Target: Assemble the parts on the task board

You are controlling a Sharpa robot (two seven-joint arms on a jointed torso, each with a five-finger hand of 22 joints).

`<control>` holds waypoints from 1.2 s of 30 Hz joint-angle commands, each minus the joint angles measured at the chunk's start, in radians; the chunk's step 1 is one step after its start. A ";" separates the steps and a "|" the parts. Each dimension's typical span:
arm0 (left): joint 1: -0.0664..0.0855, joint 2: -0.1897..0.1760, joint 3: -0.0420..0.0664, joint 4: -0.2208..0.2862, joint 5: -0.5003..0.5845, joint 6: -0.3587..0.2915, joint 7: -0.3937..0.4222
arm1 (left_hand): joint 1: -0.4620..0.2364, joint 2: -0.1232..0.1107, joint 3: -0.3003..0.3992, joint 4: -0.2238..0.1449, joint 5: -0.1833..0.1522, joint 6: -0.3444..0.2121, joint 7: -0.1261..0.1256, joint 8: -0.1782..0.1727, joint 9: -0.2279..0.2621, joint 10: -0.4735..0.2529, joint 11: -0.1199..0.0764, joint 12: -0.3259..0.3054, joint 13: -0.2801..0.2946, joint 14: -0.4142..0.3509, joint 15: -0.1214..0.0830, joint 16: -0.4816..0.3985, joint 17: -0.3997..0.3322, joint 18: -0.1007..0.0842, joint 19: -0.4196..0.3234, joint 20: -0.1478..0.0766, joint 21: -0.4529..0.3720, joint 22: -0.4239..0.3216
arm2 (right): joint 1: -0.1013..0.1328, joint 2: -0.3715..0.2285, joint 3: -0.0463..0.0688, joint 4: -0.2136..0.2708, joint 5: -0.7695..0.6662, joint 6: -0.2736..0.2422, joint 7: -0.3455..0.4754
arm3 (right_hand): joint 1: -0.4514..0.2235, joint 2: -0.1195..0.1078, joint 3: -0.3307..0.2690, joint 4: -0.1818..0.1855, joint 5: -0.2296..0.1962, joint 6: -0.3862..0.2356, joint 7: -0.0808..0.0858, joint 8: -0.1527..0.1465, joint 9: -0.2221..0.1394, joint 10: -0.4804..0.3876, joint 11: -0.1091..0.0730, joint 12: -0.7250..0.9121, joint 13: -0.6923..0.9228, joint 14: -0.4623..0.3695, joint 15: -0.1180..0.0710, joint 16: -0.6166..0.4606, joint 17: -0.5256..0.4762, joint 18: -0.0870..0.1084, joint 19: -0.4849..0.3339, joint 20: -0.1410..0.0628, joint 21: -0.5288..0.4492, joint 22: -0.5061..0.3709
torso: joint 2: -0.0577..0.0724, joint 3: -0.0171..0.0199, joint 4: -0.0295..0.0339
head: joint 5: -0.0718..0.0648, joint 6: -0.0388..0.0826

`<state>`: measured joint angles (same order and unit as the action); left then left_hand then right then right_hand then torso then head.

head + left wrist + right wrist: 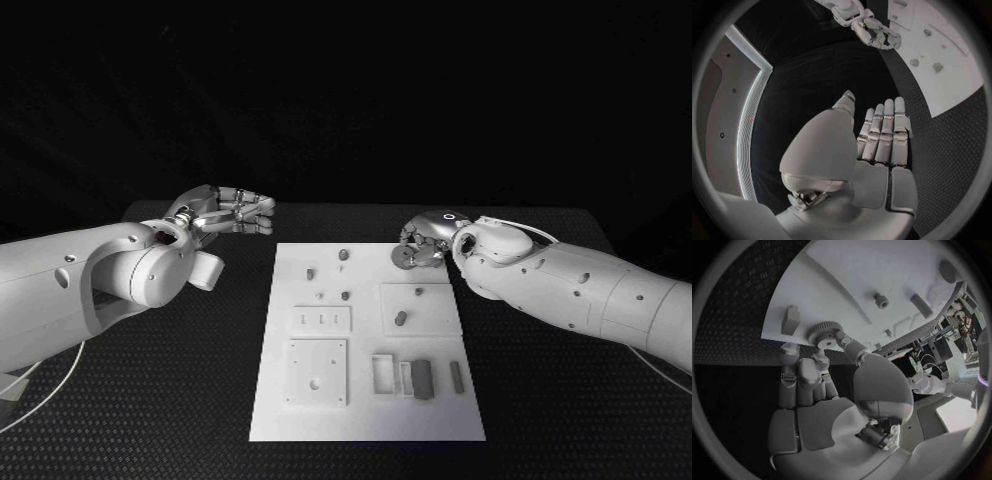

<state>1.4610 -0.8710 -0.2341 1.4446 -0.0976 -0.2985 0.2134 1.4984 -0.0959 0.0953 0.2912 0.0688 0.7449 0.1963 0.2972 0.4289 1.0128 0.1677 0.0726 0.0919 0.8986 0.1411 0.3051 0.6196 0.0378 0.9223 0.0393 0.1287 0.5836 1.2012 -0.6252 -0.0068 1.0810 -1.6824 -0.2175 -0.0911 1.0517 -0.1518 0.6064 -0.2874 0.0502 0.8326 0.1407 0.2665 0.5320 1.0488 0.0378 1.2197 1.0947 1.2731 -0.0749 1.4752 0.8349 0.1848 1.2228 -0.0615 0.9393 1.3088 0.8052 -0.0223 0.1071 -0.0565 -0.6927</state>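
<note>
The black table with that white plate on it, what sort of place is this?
Probably a robotics test bench or lab. A flat white task board with small grey parts lies on a black textured table. The left hand is held open beside it, and the right hand holds a small toothed grey gear.

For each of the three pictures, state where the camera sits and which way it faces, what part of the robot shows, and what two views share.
Head view: on the robot's head, looking down at the task board; both arms enter from the sides.
Left wrist view: behind the left hand, its fingers straight, facing the table beside the board.
Right wrist view: behind the right hand, facing the board's edge, fingers holding a gear.
Shared: the head and right wrist views both show the gear.
</note>
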 commanded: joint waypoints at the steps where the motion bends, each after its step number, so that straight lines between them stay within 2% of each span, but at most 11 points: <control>1: 0.001 0.000 0.001 0.003 -0.004 0.012 0.009 | -0.006 0.002 -0.003 -0.001 -0.004 -0.005 0.008 -0.006 -0.001 -0.002 0.006 -0.005 -0.001 0.002 0.002 -0.004 0.001 0.020 0.006 0.003 -0.006 -0.001 | -0.004 -0.001 -0.002 0.000 0.003 0.040 0.015 | 0.026 0.012 0.001 -0.006 -0.003 0.008 0.012 -0.004 0.003 -0.007 0.002 0.002 -0.001 0.000 0.006 0.002 -0.001 0.077 -0.004 -0.005 0.002 0.017 | 0.001 0.0004 0.0002 | -0.001 0.001; 9: 0.001 0.000 0.001 0.004 -0.004 0.011 0.007 | -0.006 0.002 -0.002 -0.001 -0.004 -0.005 0.008 -0.006 -0.001 -0.002 0.006 -0.005 -0.001 0.002 0.002 -0.004 0.002 0.020 0.006 0.003 -0.006 -0.001 | -0.004 -0.001 -0.002 -0.001 -0.005 0.070 0.005 | 0.049 0.054 -0.014 -0.006 -0.003 0.027 0.008 0.005 0.008 -0.010 -0.001 0.001 -0.004 -0.004 0.003 0.002 0.000 0.077 -0.013 0.000 0.005 0.019 | 0.000 0.0003 0.0005 | -0.002 0.001; 11: 0.001 0.000 0.001 0.005 -0.004 0.011 0.006 | -0.006 0.002 -0.002 -0.001 -0.004 -0.005 0.007 -0.006 -0.002 -0.002 0.005 -0.005 -0.001 0.002 0.002 -0.004 0.002 0.020 0.006 0.003 -0.006 -0.001 | -0.005 -0.001 -0.003 0.000 -0.029 0.056 0.002 | 0.053 0.067 -0.017 -0.006 -0.003 0.045 0.003 0.014 0.012 -0.009 -0.007 0.001 -0.005 -0.004 -0.001 0.002 0.000 0.077 -0.015 0.001 0.007 0.019 | 0.000 0.0005 0.0007 | -0.003 0.001; 15: 0.001 -0.001 0.001 0.006 -0.004 0.010 0.007 | -0.006 0.003 -0.002 -0.001 -0.004 -0.005 0.007 -0.006 -0.002 -0.002 0.005 -0.005 -0.001 0.002 0.002 -0.004 0.002 0.020 0.006 0.003 -0.007 -0.001 | -0.005 -0.001 -0.003 0.002 -0.073 0.007 0.001 | 0.052 0.077 -0.030 -0.005 -0.003 0.075 -0.010 0.028 0.017 -0.002 -0.019 0.001 -0.008 -0.003 -0.013 0.002 -0.001 0.077 -0.015 0.003 0.011 0.018 | 0.000 0.0009 -0.0006 | -0.003 0.002; 24: 0.001 -0.004 0.001 0.008 -0.004 0.008 0.007 | -0.006 0.003 -0.002 -0.001 -0.004 -0.004 0.007 -0.006 -0.002 -0.001 0.005 -0.005 -0.001 0.002 0.002 -0.005 0.002 0.020 0.005 0.003 -0.007 -0.001 | -0.005 -0.006 -0.003 0.030 -0.148 -0.087 -0.021 | 0.038 0.067 -0.042 -0.003 -0.003 0.098 -0.019 0.035 0.020 0.014 -0.028 0.002 -0.014 0.003 -0.022 0.003 -0.002 0.077 -0.006 0.002 0.014 0.016 | 0.000 -0.0003 0.0006 | -0.005 0.004; 30: 0.001 -0.005 0.001 0.010 -0.004 0.008 0.008 | -0.006 0.003 -0.002 -0.001 -0.004 -0.004 0.007 -0.006 -0.002 -0.002 0.005 -0.005 -0.001 0.002 0.002 -0.005 0.002 0.020 0.005 0.003 -0.007 -0.001 | -0.005 -0.017 -0.003 0.081 -0.204 -0.146 -0.051 | 0.036 0.059 -0.042 -0.002 -0.003 0.101 -0.021 0.035 0.020 0.020 -0.030 0.001 -0.016 0.004 -0.025 0.003 -0.002 0.077 -0.002 0.000 0.014 0.014 | -0.001 -0.0017 0.0003 | -0.006 0.011; 36: 0.001 -0.004 0.001 0.010 -0.004 0.008 0.009 | -0.006 0.003 -0.002 -0.001 -0.004 -0.004 0.007 -0.006 -0.002 -0.002 0.005 -0.005 -0.001 0.002 0.002 -0.005 0.003 0.020 0.005 0.003 -0.007 -0.001 | -0.005 -0.021 -0.002 0.133 -0.267 -0.181 -0.087 | 0.044 0.052 -0.038 -0.004 -0.003 0.106 -0.024 0.035 0.019 0.028 -0.033 -0.002 -0.021 0.006 -0.027 0.003 -0.003 0.077 0.005 -0.005 0.014 0.012 | -0.001 -0.0025 0.0028 | -0.008 0.016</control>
<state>1.4610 -0.8759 -0.2342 1.4525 -0.0983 -0.2988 0.2129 1.4984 -0.0959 0.0953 0.2912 0.0687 0.7449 0.1962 0.2972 0.4282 1.0128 0.1677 0.0726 0.0921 0.8986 0.1411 0.3050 0.6211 0.0374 0.9223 0.0393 0.1248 0.5837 1.1963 -0.6451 -0.0088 1.2060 -1.8727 -0.3462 -0.1381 1.0916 -0.0943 0.5697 -0.2925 0.0462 0.8933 0.0803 0.2971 0.5375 1.0708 0.0050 1.2186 1.0748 1.2782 -0.0973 1.4751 0.8329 0.1850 1.2223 -0.0661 0.9507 1.3088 0.8041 -0.0242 0.1083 -0.0635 -0.6793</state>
